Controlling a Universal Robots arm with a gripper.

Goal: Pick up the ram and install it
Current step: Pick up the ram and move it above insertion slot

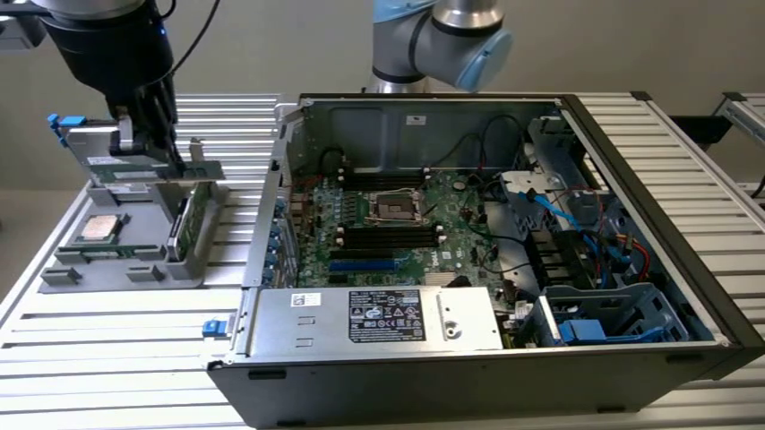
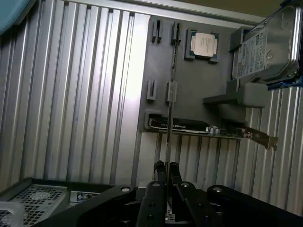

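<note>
Gripper (image 2: 166, 166): nearly closed, its fingertips pinching the ram's thin edge.
Ram (image 2: 170, 109): seen edge-on, held over the narrow slots of the gray holder (image 2: 199, 85).
Holder: sits on the ribbed table (image 2: 71, 94) and carries a processor chip (image 2: 203, 45), a hard drive (image 2: 267, 47) and a green card (image 2: 199, 127).
Computer case (image 1: 622, 179): open, towards the exterior view's right, apart from the ram.

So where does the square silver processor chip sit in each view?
Exterior view: the processor chip lies flat on the grey holder at the exterior view's left, outside the computer case.
Wrist view: the processor chip lies in a square recess of the grey holder, next to the hard drive.
Shared landmark: the hard drive, on the same holder near the chip.
</note>
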